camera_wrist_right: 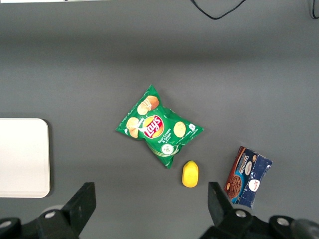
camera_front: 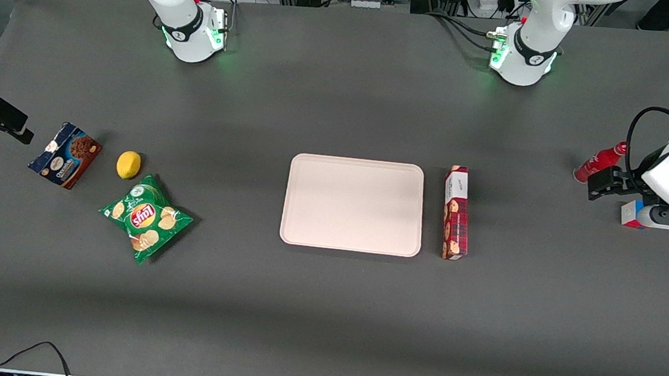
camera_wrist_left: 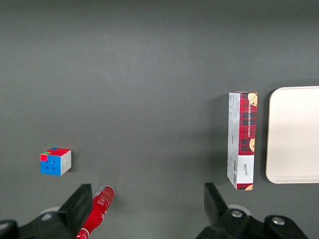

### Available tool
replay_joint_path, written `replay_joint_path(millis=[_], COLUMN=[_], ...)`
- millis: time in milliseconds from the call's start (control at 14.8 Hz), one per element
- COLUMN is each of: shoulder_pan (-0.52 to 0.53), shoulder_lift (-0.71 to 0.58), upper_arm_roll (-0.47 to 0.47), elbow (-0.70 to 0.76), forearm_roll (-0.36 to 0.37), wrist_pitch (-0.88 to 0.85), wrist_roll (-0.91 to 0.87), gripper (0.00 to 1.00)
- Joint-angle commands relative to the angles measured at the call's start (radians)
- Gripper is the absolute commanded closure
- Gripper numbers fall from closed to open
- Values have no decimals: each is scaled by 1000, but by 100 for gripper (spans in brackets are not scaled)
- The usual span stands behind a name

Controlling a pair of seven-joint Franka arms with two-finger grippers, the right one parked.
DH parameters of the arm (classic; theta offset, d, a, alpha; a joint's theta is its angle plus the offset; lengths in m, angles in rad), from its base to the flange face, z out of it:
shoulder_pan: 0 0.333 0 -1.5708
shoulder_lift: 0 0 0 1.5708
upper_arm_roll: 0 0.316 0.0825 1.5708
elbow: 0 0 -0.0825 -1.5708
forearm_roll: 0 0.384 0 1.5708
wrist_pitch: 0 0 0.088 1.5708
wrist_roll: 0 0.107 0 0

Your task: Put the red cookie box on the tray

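Pincer (camera_front: 597,187): fingers spread wide, empty, above the bench's working-arm end, near a red bottle (camera_front: 598,162) and puzzle cube (camera_wrist_left: 55,162).
Red cookie box (camera_front: 456,212): flat on the bench, just beside the tray (camera_front: 353,204), apart from it.
Risk: a grasp near one end could let the long carton tilt or slip.

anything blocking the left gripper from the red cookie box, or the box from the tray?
Nothing visible. The gripper is open at the working arm's end of the table, with a red bottle and a puzzle cube close by it, but only bare table toward the red cookie box. The box lies right beside the tray, apart from it.
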Motion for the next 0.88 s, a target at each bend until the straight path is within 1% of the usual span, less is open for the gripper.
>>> replay_joint_path(millis=[0, 475, 610, 814], shoulder_pan=[1, -4, -10, -18], shoulder_lift=[13, 11, 11, 11], upper_arm_roll=[-1, -6, -15, -55], elbow=[35, 40, 40, 38], forearm_roll=[3, -3, -12, -15], wrist_pitch=[-28, -71, -90, -93], wrist_roll=[11, 13, 13, 4], gripper=[0, 0, 0, 0])
